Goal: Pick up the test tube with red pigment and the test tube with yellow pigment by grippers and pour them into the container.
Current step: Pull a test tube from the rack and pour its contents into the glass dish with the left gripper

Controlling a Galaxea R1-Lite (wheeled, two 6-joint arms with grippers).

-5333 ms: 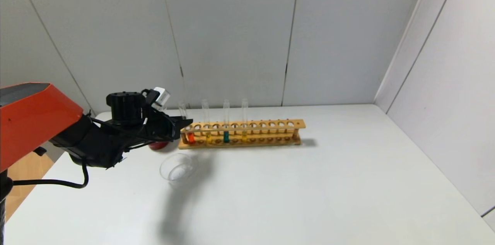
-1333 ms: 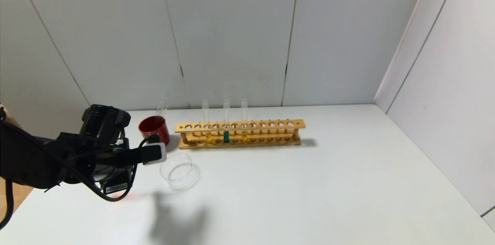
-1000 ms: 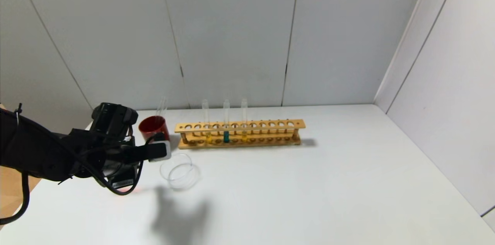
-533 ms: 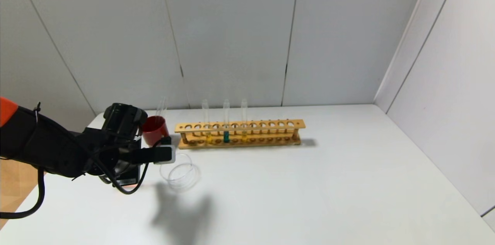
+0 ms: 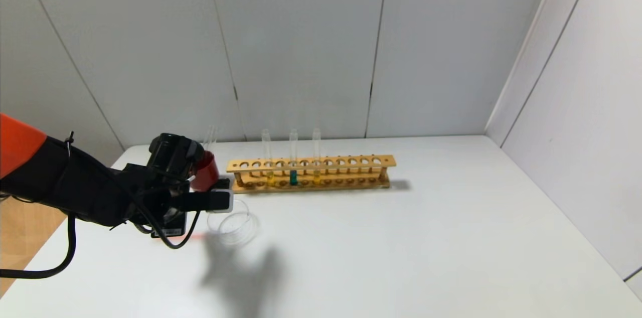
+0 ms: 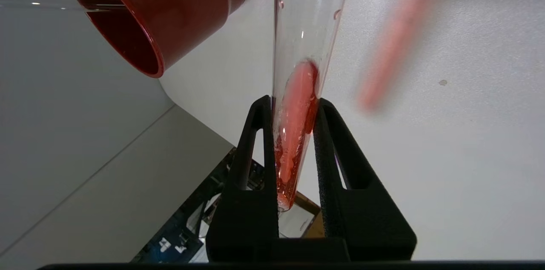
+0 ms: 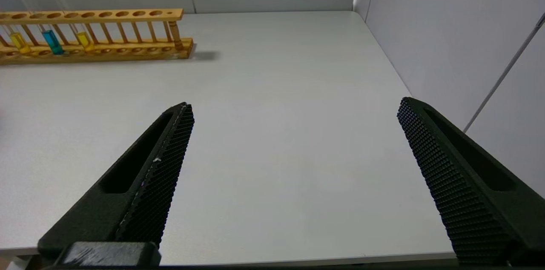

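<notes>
Sitting on the big white table (image 5: pixel 401 237), the long wooden rack (image 5: pixel 311 173) now has only three tubes in it, because the red one has been lifted out. The left gripper (image 6: pixel 294 110) has carried it over and now hangs low beside the dark red cup (image 5: pixel 204 171), just next to the container (image 5: pixel 233 227). Its two claws are squeezed tight on the test tube with red pigment (image 6: pixel 298 104), which is tipped almost flat, so the red has slid along the glass. I think the pour comes next. The test tube with yellow pigment (image 5: pixel 269 177) waits in the rack. The right gripper (image 7: pixel 294 142) rests apart, claws spread wide, holding nothing.
</notes>
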